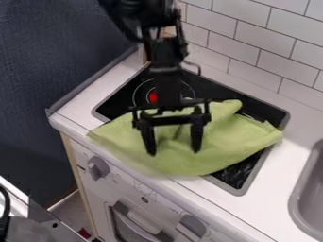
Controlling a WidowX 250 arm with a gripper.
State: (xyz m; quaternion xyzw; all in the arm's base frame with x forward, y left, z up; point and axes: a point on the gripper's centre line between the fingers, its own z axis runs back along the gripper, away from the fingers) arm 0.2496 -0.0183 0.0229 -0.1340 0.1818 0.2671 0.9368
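Note:
The black gripper (174, 150) hangs over the middle of the stove, its two fingers spread apart and pointing down. Beneath it a light green cloth (217, 146) lies spread over much of the black cooktop (118, 105), with a raised fold at its upper right. Its left part and lower edge reach onto the white counter near the front. Nothing is visible between the fingers except the cloth behind them; whether the tips touch it, I cannot tell.
The cooktop's red-centred burner shows behind the arm. At the right edge is a grey sink (309, 194). White wall tiles (268, 59) rise behind the counter, and a dark panel stands at the left. Knobs (97, 168) and an oven door are on the stove's front.

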